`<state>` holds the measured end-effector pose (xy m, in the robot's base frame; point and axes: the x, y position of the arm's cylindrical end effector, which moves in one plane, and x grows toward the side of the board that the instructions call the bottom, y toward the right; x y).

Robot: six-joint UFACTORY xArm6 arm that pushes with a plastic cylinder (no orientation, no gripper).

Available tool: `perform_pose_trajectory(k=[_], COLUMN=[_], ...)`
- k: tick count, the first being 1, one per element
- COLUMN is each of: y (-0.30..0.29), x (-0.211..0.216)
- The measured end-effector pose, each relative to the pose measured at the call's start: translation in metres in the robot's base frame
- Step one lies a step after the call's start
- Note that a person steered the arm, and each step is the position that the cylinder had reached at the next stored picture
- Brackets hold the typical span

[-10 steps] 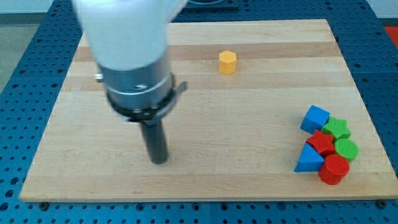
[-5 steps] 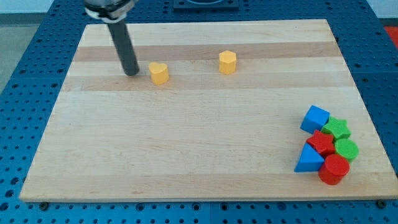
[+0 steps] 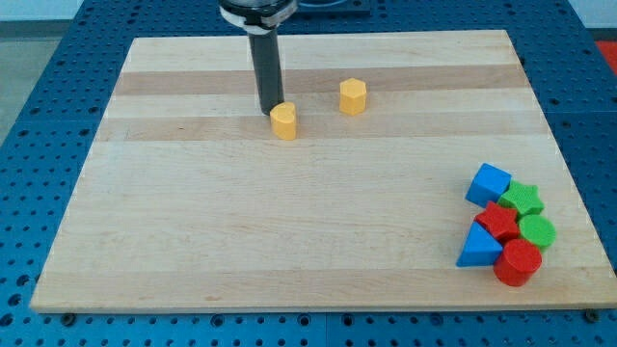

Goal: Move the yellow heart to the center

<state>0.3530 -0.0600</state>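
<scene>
The yellow heart (image 3: 283, 121) lies on the wooden board (image 3: 241, 222), above and left of the board's middle. My tip (image 3: 269, 112) touches the heart's upper left side. The dark rod rises from there to the view's top edge. A yellow hexagon block (image 3: 353, 96) sits to the heart's right, apart from it.
A tight cluster sits at the board's right edge: a blue cube (image 3: 489, 183), a green star (image 3: 523, 199), a red star (image 3: 498, 221), a green cylinder (image 3: 537, 232), a blue triangle (image 3: 478, 245) and a red cylinder (image 3: 518, 262).
My tip has moved from the board's lower left to the upper left, then right. The yellow heart has slid right and slightly down, closer to the hexagon.
</scene>
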Motion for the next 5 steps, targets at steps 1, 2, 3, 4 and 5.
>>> perform_pose_trajectory(k=[1, 2, 3, 4, 5], y=[0.009, 0.009, 0.009, 0.009, 0.009], x=[0.010, 0.031, 0.044, 0.056, 0.074])
